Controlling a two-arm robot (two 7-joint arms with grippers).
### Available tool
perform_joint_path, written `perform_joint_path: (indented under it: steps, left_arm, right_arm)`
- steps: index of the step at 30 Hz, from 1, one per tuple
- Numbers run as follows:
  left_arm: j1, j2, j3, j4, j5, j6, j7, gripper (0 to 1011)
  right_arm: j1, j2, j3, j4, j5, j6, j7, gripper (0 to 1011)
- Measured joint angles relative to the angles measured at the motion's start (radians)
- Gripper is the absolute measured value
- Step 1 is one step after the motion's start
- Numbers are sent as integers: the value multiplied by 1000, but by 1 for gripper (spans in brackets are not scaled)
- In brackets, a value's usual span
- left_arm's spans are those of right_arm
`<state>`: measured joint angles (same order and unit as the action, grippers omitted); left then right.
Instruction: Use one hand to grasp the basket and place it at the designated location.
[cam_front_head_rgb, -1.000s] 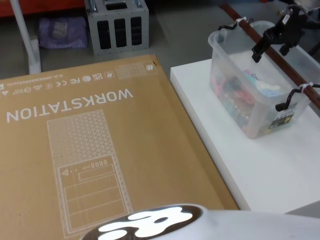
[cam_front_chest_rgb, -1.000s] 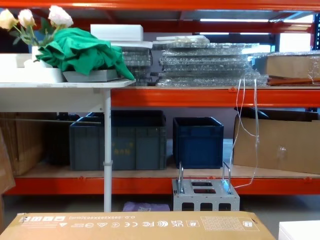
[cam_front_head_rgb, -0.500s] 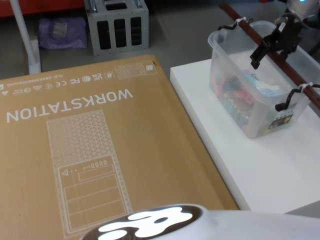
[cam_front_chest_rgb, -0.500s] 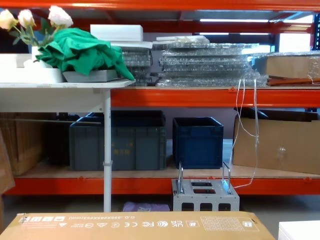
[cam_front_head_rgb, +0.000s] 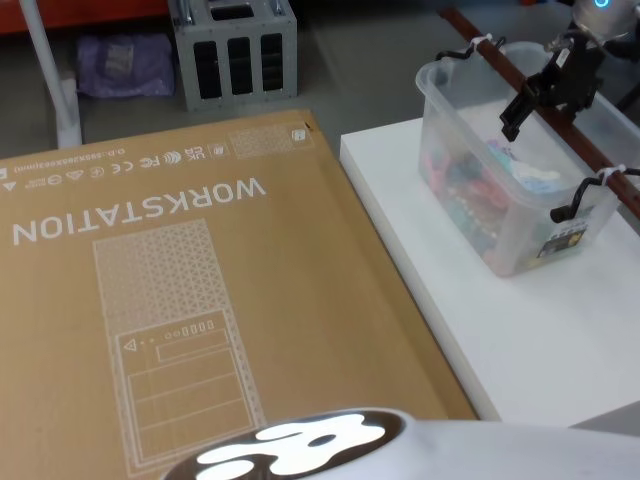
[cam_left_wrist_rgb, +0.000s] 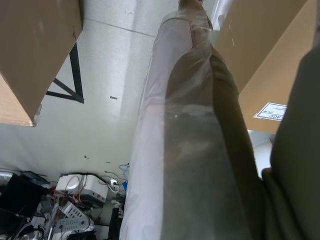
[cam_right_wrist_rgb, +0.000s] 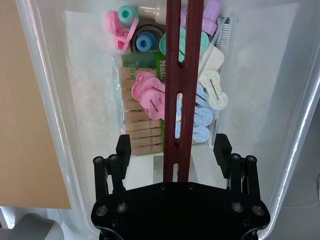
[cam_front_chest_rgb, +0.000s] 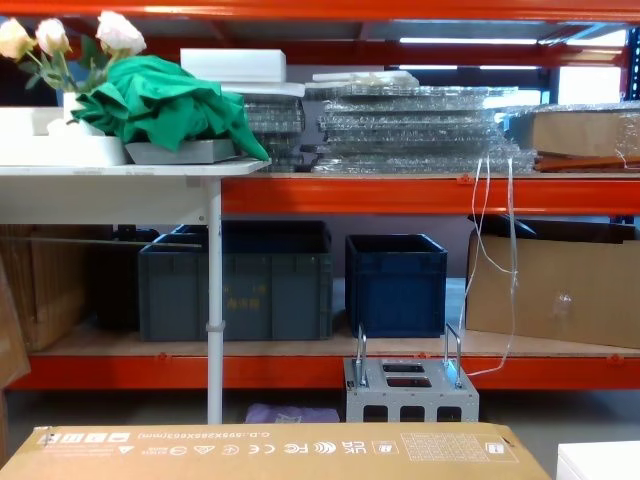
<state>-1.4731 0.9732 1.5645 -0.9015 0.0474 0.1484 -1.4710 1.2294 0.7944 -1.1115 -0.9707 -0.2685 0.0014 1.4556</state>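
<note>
1. The fingers (cam_right_wrist_rgb: 123, 146) of the right gripper (cam_right_wrist_rgb: 172, 145) stand wide, one on each side of the red-brown handle (cam_right_wrist_rgb: 179, 75), not touching it.
2. Centre the handle between them, drop lower, then close firmly (the bar looks thin).
3. The basket (cam_front_head_rgb: 432, 80), holding pegs (cam_right_wrist_rgb: 150, 97), sits far right on the white table (cam_front_head_rgb: 560, 350).

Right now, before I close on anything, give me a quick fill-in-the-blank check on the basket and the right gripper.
1. The basket stands on a ___ table.
2. The right gripper hangs over the basket with its fingers ___, one on each side of the slotted handle.
3. The big cardboard box beside the table is printed with the word ___.
Missing words: white; open; WORKSTATION.
</note>
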Motion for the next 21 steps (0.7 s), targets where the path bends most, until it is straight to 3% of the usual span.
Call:
perform_joint_path:
  steps: [21]
  left_arm:
    - [0, 0, 0, 0, 0, 0, 0, 0]
  right_arm:
    - [-4, 5, 10, -2, 1, 6, -7, 1000]
